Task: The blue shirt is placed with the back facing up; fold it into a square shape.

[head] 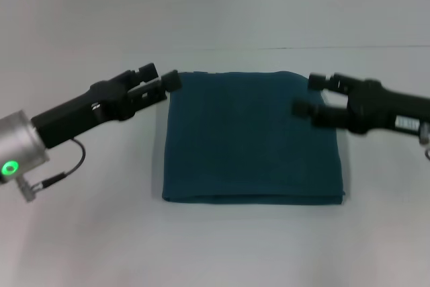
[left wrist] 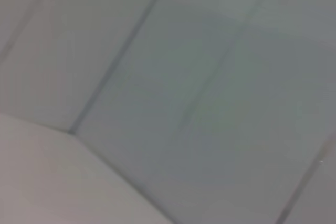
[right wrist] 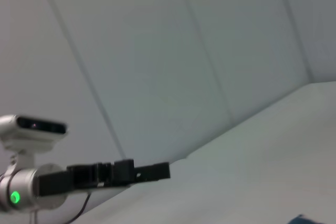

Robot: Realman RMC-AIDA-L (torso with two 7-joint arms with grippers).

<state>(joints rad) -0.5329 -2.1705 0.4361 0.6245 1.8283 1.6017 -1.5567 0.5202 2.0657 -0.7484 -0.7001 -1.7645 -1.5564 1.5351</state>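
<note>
White worktop bears my folded dark teal-blue cotton shirt; left pincer and right pincer both gape empty at its far corners.

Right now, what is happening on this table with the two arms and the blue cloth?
The blue shirt lies on the white table, already folded into a rough square, plain side up. The left pincer is at its far left corner and the right pincer over its far right corner. Both pincers look open, and neither lifts any cloth.
</note>
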